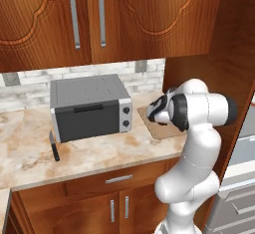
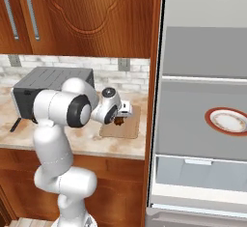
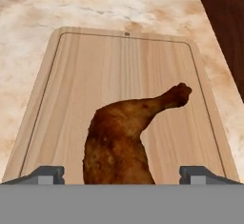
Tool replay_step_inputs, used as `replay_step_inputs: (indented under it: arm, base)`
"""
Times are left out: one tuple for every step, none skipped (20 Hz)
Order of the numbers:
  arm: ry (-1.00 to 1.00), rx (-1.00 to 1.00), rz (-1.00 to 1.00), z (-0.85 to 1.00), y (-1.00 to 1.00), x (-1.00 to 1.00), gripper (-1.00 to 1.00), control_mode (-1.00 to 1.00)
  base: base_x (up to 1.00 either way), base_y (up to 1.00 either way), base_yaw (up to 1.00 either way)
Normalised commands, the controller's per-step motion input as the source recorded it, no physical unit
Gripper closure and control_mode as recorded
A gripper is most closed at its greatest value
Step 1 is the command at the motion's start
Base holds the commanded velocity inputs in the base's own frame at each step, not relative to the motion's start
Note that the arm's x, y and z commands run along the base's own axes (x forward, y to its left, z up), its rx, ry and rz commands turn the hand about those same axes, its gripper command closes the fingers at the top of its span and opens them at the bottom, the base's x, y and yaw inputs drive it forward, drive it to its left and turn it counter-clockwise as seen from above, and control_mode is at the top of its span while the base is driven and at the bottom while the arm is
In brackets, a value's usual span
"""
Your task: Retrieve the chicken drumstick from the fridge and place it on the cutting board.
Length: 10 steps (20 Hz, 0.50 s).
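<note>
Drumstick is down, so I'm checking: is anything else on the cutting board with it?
Nothing visible. The drumstick lies below the open claw fingertips on the cutting board, whose wood is otherwise bare. The toaster oven stands off to its side.

Even, shadowless, slightly soft rendering

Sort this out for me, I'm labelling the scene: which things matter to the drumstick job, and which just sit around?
Job:
- brown roasted chicken drumstick, below the open gripper fingers
- light-tan wooden cutting board
- tall grey fridge, open

Lying about:
- grey toaster oven
- dark knife
- white orange-rimmed plate
</note>
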Motion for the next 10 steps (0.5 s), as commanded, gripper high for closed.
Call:
replay_step_inputs:
  arm:
    - [0.05, 0.01, -0.01, 0.76, 0.0, 0.0, -1.0, -1.0]
    - [0.04, 0.02, 0.0, 0.96, 0.0, 0.0, -1.0, -1.0]
    - [0.05, 0.02, 0.0, 1.0, 0.0, -0.19, -1.0, -1.0]
    - [0.1, 0.01, 0.0, 1.0, 0.06, -0.56, -1.0, -1.0]
    - [0.12, 0.02, 0.0, 1.0, 0.02, -0.84, -1.0, -1.0]
    - [0.13, 0.01, 0.0, 1.0, 0.05, -1.0, -1.0, -1.0]
    - [0.12, 0.01, 0.0, 1.0, 0.04, -1.0, -1.0, -1.0]
    - [0.12, 0.0, 0.0, 1.0, 0.09, -1.0, -1.0, -1.0]
    - [0.14, 0.0, 0.0, 1.0, 0.12, -1.0, -1.0, -1.0]
    - [0.17, 0.0, 0.0, 1.0, 0.28, -1.0, -1.0, -1.0]
  base:
    - [0.0, 0.0, 0.0]
    - [0.0, 0.0, 0.0]
    - [0.0, 0.0, 0.0]
    - [0.0, 0.0, 0.0]
    - [0.0, 0.0, 0.0]
    - [0.0, 0.0, 0.0]
    - [0.0, 0.0, 0.0]
    - [0.0, 0.0, 0.0]
    - [0.0, 0.0, 0.0]
    - [0.0, 0.0, 0.0]
